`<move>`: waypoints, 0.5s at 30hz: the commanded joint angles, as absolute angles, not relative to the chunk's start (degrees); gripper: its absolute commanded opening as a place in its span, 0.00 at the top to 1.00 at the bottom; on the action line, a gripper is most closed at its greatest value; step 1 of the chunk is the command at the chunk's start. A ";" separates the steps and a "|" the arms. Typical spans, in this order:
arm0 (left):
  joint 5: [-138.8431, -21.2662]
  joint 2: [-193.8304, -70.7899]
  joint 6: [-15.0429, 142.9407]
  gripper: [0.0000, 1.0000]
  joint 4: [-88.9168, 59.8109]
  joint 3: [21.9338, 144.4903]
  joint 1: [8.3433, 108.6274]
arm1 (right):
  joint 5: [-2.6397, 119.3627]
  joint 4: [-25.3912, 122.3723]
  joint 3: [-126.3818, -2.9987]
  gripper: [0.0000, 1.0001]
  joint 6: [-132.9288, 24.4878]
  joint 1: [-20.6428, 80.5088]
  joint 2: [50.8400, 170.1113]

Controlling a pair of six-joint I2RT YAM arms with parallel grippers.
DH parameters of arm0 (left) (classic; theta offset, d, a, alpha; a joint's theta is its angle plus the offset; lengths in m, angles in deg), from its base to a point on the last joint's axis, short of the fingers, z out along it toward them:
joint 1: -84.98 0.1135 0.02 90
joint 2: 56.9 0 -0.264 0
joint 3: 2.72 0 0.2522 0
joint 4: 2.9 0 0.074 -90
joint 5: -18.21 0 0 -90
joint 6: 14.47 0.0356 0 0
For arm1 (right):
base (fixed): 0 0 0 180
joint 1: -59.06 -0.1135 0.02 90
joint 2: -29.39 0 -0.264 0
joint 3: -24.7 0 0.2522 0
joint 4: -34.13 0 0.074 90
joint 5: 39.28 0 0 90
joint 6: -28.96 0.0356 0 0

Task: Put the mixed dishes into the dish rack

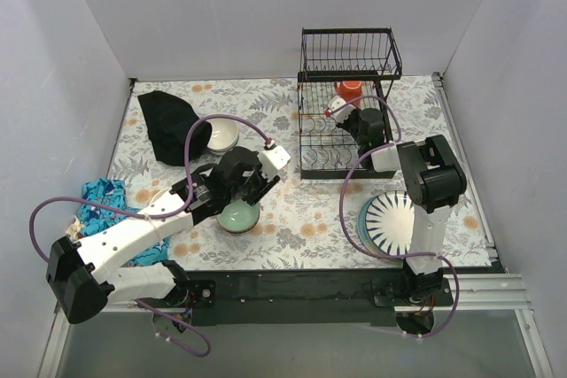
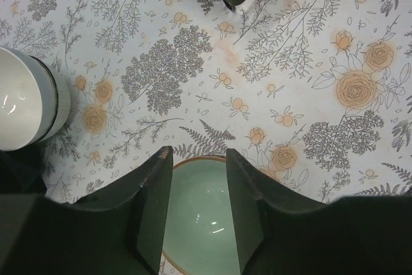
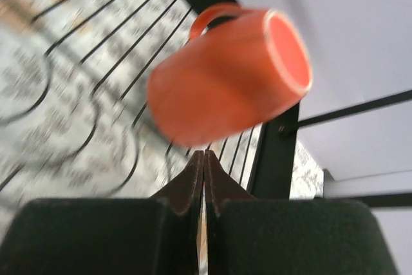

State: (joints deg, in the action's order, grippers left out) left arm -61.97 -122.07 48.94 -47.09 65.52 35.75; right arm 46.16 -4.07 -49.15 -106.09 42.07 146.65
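The pale-green-inside bowl (image 1: pixel 239 216) sits on the floral mat, and in the left wrist view (image 2: pixel 199 217) it shows between my fingers. My left gripper (image 1: pixel 252 190) (image 2: pixel 196 156) hangs open well above the bowl, not pressing it. The orange mug (image 1: pixel 348 90) (image 3: pixel 225 75) stands on end, blurred, in the lower tier of the black wire dish rack (image 1: pixel 347 68) (image 3: pixel 273 152). My right gripper (image 1: pixel 345 108) (image 3: pixel 205 154) is shut with nothing between its fingers, tips just under the mug.
Stacked small white bowls (image 1: pixel 221 136) (image 2: pixel 19 104) stand left of the rack. Striped plates (image 1: pixel 394 221) lie by the right arm's base. A black cloth (image 1: pixel 168 121) is at the back left, a blue patterned cloth (image 1: pixel 102 196) at the left edge. White walls enclose the table.
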 commanded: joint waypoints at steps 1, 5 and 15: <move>-65.11 -118.87 51.44 0.54 -47.59 66.68 35.94 | 44.84 1.01 -42.16 0.91 -107.62 40.96 135.25; -71.61 -115.80 52.85 0.35 -48.47 66.33 36.03 | 44.13 15.69 -34.95 0.55 -106.13 41.13 121.80; -84.27 -116.84 53.11 0.28 -46.89 66.59 35.85 | 40.18 75.00 -40.47 0.39 -88.03 42.71 96.11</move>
State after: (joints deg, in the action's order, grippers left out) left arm -77.20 -114.51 52.15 -47.11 65.26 35.75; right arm 43.04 46.62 -37.20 -96.65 41.50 99.61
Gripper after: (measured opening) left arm 0.718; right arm 0.610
